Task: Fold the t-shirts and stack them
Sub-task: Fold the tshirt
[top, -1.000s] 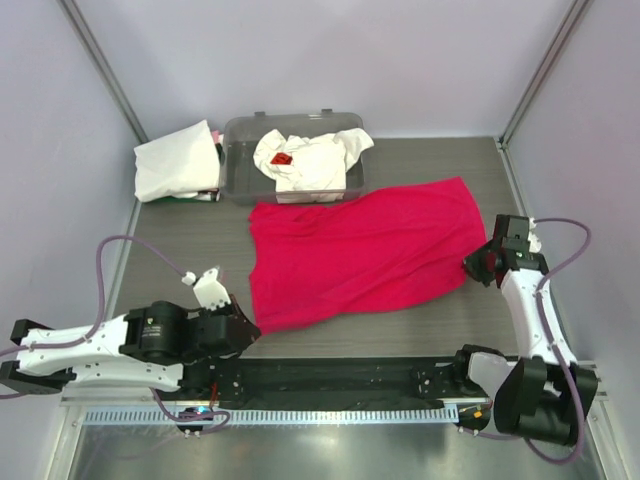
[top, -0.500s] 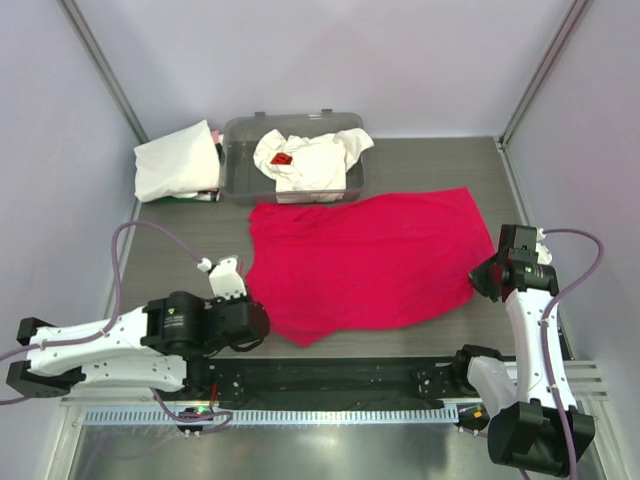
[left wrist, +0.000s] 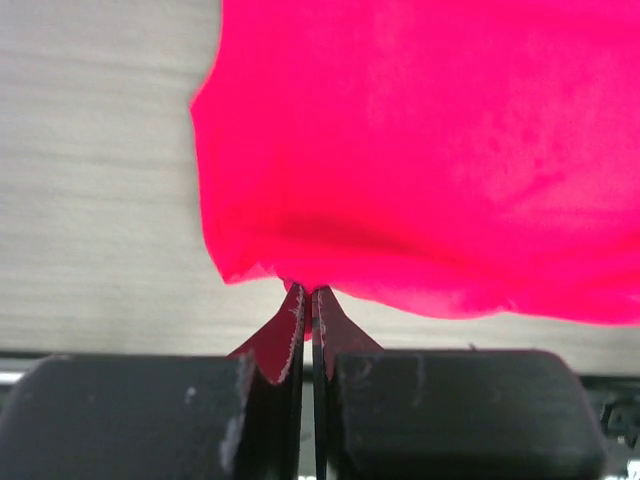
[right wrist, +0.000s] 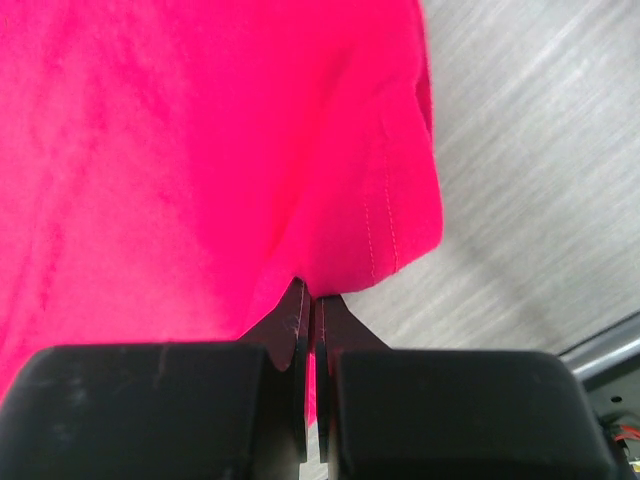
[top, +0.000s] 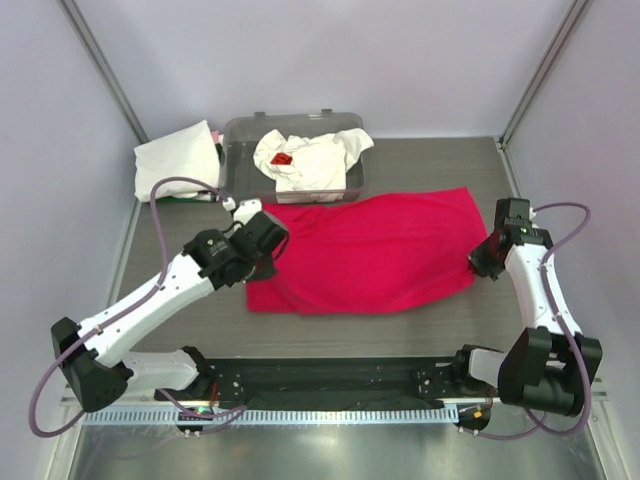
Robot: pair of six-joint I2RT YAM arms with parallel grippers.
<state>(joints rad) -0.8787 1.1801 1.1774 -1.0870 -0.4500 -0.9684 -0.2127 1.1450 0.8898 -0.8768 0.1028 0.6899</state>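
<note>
The crimson red t-shirt point(top: 370, 250) lies spread across the middle of the table, its near-left part doubled over. My left gripper point(top: 268, 243) is shut on the shirt's left edge; in the left wrist view the tips point(left wrist: 310, 295) pinch red cloth point(left wrist: 420, 150) that hangs lifted above the table. My right gripper point(top: 481, 262) is shut on the shirt's right edge, and the tips point(right wrist: 310, 290) bite a stitched hem of the cloth point(right wrist: 200, 150). A crumpled white t-shirt with a red mark point(top: 305, 165) lies in the tub. A folded white t-shirt point(top: 175, 165) rests at the far left.
The clear grey plastic tub point(top: 240, 150) stands at the back, just beyond the red shirt's far edge. Metal frame posts point(top: 105, 75) rise at both back corners. Bare grey table point(top: 180, 225) shows left of the shirt and in front of it.
My left gripper has swung from the near-left up and away with the shirt's corner, folding the near-left part over. My right gripper dipped nearer, then returned, still gripping the right edge.
</note>
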